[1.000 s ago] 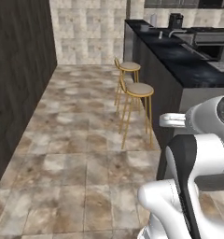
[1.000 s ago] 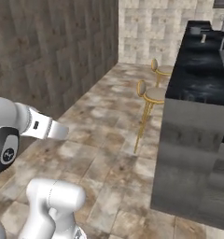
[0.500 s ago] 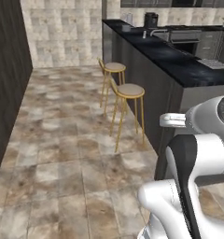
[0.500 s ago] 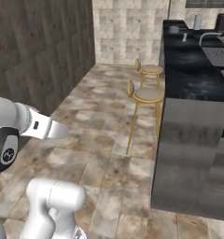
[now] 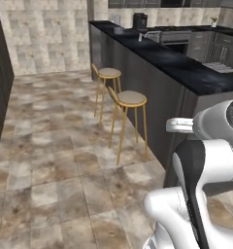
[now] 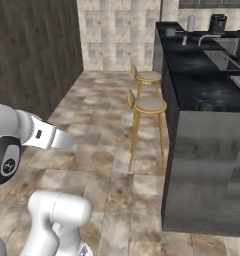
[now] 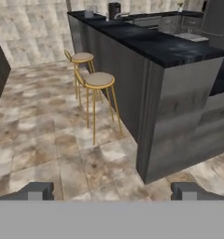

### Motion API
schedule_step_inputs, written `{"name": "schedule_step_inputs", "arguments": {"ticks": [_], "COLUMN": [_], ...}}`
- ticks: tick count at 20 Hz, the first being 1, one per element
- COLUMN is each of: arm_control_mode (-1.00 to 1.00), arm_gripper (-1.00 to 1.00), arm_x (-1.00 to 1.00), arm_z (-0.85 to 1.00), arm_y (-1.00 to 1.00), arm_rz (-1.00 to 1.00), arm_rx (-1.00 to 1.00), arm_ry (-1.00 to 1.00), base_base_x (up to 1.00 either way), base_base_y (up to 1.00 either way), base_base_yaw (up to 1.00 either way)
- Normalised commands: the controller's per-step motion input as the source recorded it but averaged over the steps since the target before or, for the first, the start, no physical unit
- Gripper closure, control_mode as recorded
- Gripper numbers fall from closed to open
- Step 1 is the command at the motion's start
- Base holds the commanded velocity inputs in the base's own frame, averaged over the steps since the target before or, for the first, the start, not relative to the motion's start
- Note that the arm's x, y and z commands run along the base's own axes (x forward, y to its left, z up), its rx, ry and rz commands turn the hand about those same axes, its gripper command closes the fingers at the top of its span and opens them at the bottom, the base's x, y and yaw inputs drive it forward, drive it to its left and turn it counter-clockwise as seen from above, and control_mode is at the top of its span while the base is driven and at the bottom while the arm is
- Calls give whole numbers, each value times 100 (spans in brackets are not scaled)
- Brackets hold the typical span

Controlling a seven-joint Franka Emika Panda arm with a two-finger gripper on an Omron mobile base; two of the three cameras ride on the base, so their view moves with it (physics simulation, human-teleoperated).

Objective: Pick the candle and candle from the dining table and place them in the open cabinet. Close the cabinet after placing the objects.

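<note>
Gripper (image 7: 112, 191) spread wide, holding nothing | dining table (image 7: 151, 44) ahead | no readable writing

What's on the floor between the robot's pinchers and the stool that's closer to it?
Nothing but bare tiled floor. In the hand view, the open gripper points across plain tiles toward the nearer stool beside the dining table.
</note>
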Motion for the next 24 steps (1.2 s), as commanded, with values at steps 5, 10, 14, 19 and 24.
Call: {"name": "schedule_step_inputs", "arguments": {"ticks": [5,10,14,19,24], "arm_control_mode": [100,100,100,100,100], "arm_gripper": [-100,-100,-100,-100,-100], "arm_x": [0,0,0,0,0], "arm_z": [0,0,0,0,0], "arm_y": [0,0,0,0,0], "arm_rz": [0,0,0,0,0], "arm_rx": [0,0,0,0,0], "arm_ry": [0,0,0,0,0], "base_base_x": [45,45,46,44,49], "base_base_y": [54,59,70,70,71], "base_base_yaw": [-25,-26,-26,-28,-27]}}
